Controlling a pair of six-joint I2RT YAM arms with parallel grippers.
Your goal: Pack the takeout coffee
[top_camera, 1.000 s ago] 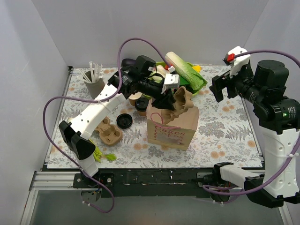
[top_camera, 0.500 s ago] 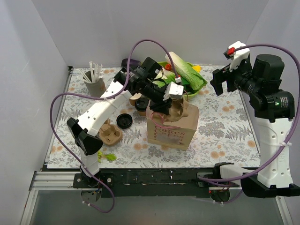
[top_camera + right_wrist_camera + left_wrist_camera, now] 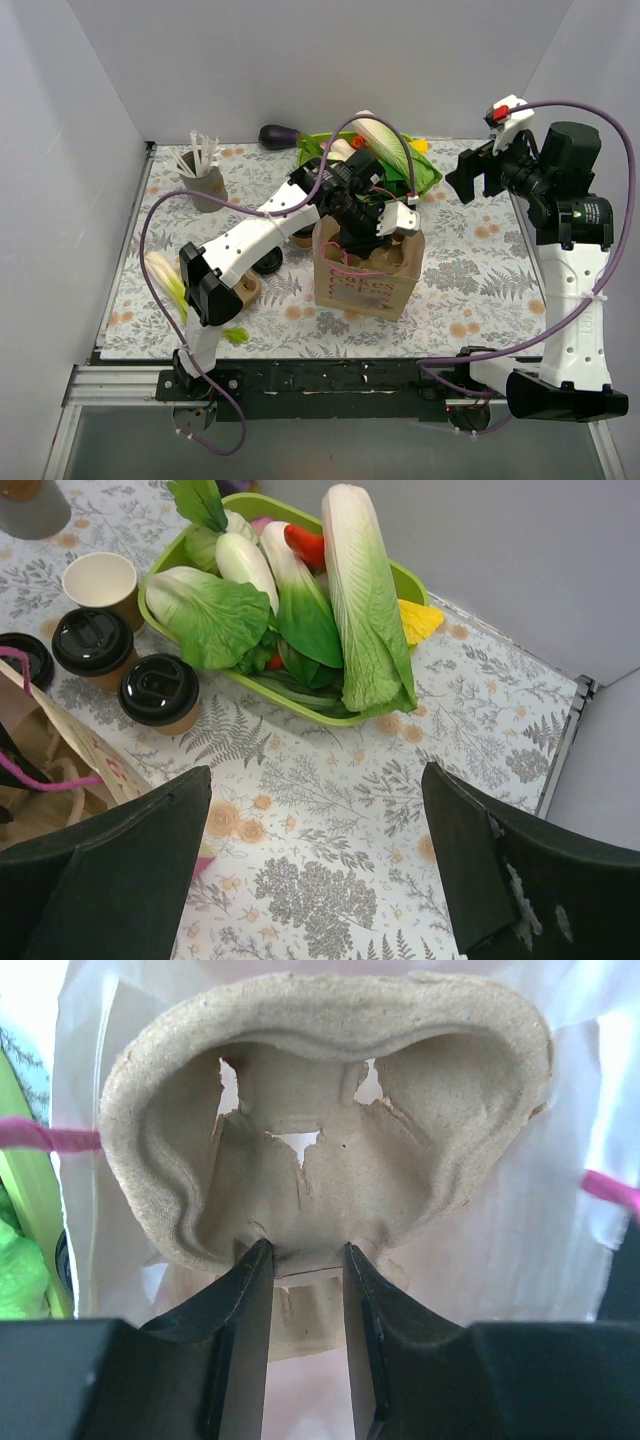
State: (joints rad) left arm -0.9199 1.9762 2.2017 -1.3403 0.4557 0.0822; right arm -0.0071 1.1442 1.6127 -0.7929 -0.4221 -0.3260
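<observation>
Left fingers are clamped on the near rim of the pulp tray, at the mouth of the paper bag. In our judgement it should be lowered straight and level, clear of the pink handles. Right fingers stand wide apart and empty, above the surface.

The takeout coffee, two lidded cups and an open cup, stands between the bag and the vegetable basket. A loose lid lies beside.
</observation>
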